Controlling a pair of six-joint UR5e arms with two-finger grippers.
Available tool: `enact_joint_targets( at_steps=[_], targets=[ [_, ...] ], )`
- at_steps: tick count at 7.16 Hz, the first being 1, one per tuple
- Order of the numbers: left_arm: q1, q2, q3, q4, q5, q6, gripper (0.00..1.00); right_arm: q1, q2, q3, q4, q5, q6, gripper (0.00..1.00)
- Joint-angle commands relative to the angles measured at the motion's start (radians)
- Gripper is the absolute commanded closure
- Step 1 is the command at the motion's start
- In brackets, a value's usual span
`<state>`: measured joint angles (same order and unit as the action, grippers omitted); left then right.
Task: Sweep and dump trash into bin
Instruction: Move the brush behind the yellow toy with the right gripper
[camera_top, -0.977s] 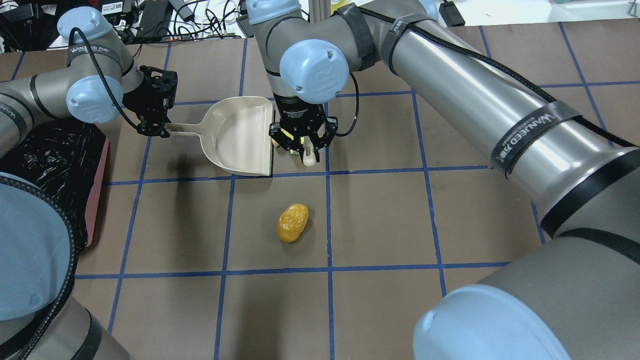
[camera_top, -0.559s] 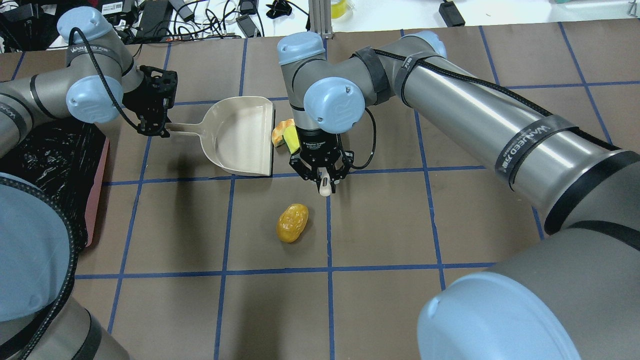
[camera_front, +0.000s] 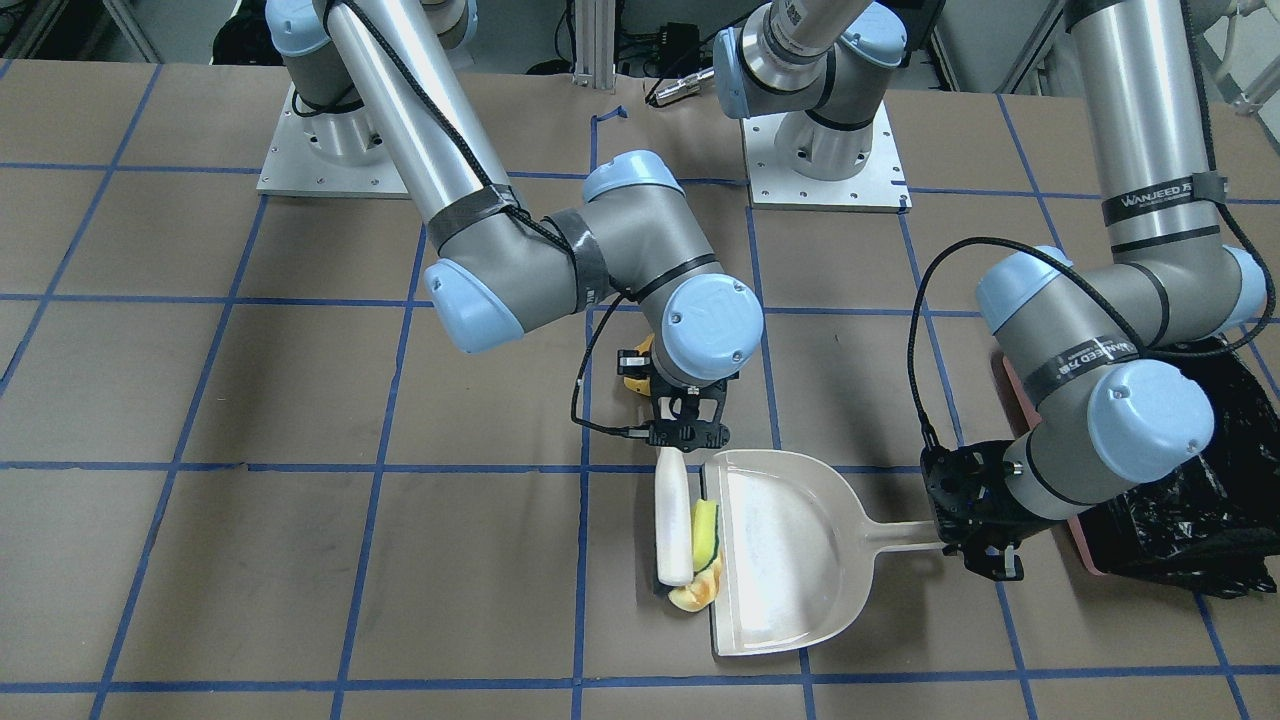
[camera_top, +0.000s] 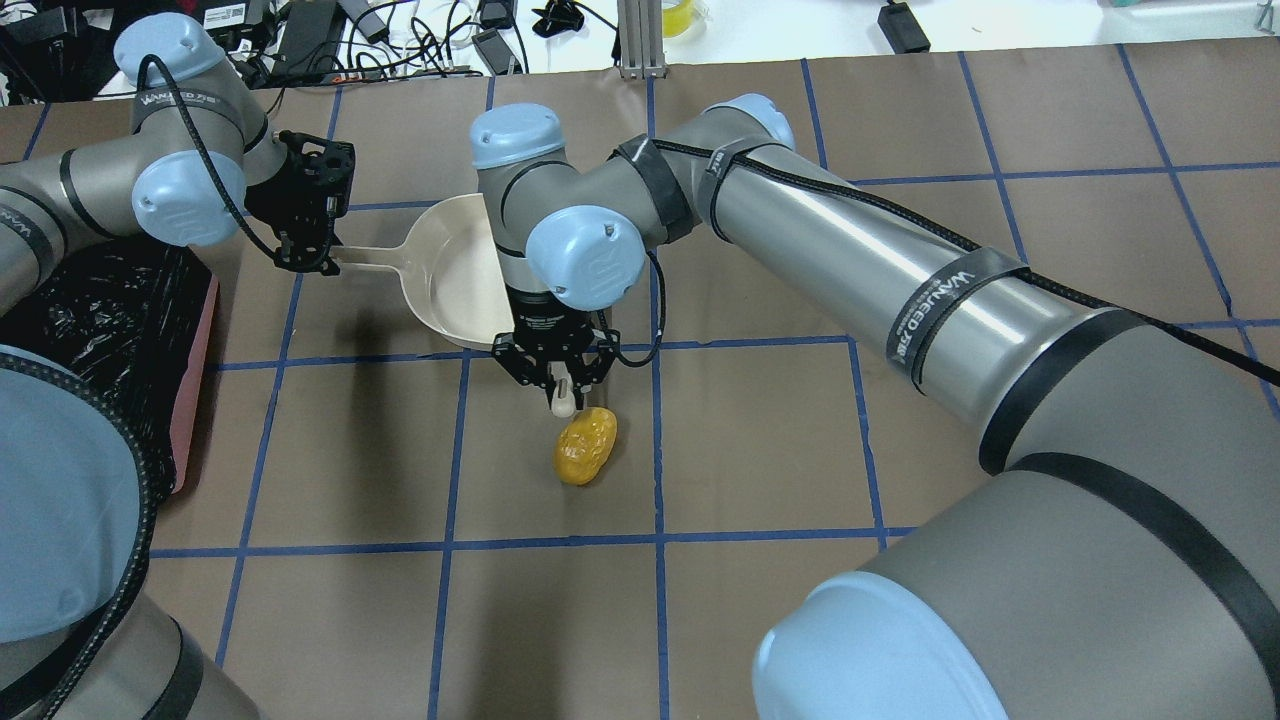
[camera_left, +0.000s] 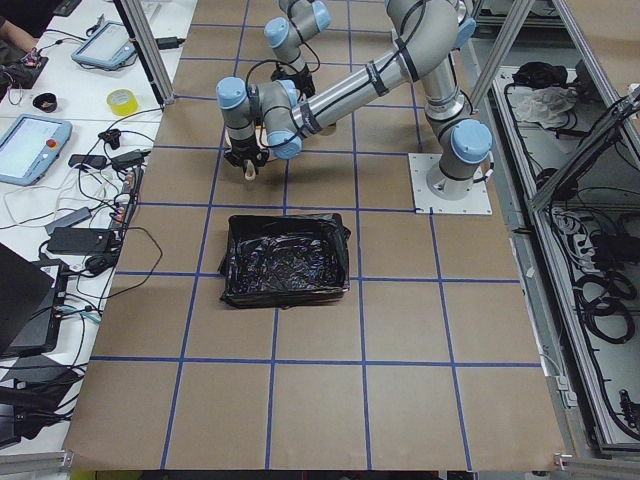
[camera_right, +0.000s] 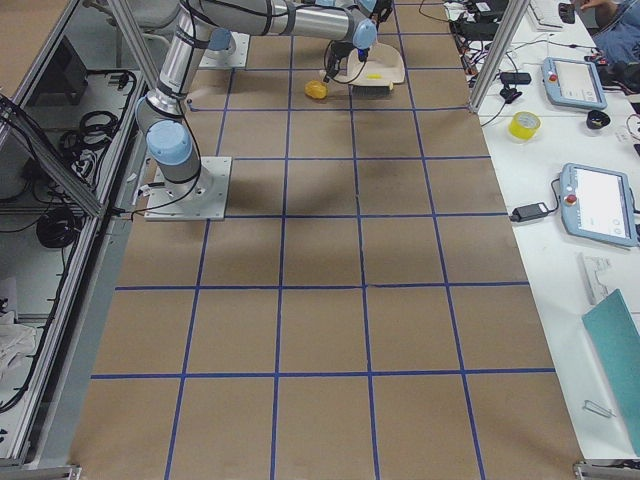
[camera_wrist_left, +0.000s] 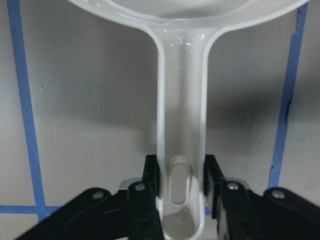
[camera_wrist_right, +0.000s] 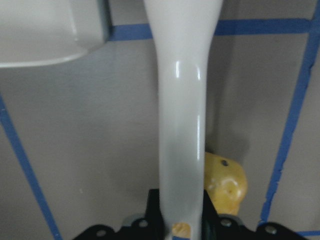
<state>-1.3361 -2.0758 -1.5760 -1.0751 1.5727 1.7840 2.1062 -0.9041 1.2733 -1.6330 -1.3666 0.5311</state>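
My right gripper (camera_top: 555, 378) is shut on the handle of a white brush (camera_front: 673, 525), which lies along the open lip of the beige dustpan (camera_front: 790, 550). The yellow wedge (camera_front: 706, 528) and the tan croissant piece (camera_front: 695, 595) lie between the brush and the lip. The golden-brown potato lump (camera_top: 586, 447) lies on the table just beyond the handle's end and also shows in the right wrist view (camera_wrist_right: 225, 185). My left gripper (camera_top: 305, 245) is shut on the dustpan handle (camera_wrist_left: 181, 125). The bin (camera_left: 287, 262) stands beside my left arm.
The bin's black bag (camera_top: 90, 320) and pink rim (camera_top: 195, 400) lie at the table's left edge in the overhead view. Blue tape lines grid the brown table. Cables and devices lie beyond the far edge (camera_top: 400, 40).
My right gripper has moved with the brush toward the robot and then leftward, and the handle's end now sits beside the potato lump. My left gripper and the dustpan have not moved.
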Motion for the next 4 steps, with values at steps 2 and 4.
enact_joint_targets(
  at_steps=[2,4],
  targets=[
    [0.000,-0.001,-0.001,0.000,0.001,0.000,0.93,0.051,0.031,-0.115,-0.002,0.081,0.016,1.00],
    [0.000,0.000,-0.001,0.000,0.001,0.002,0.93,0.038,0.001,-0.129,0.051,0.002,-0.003,1.00]
  ],
)
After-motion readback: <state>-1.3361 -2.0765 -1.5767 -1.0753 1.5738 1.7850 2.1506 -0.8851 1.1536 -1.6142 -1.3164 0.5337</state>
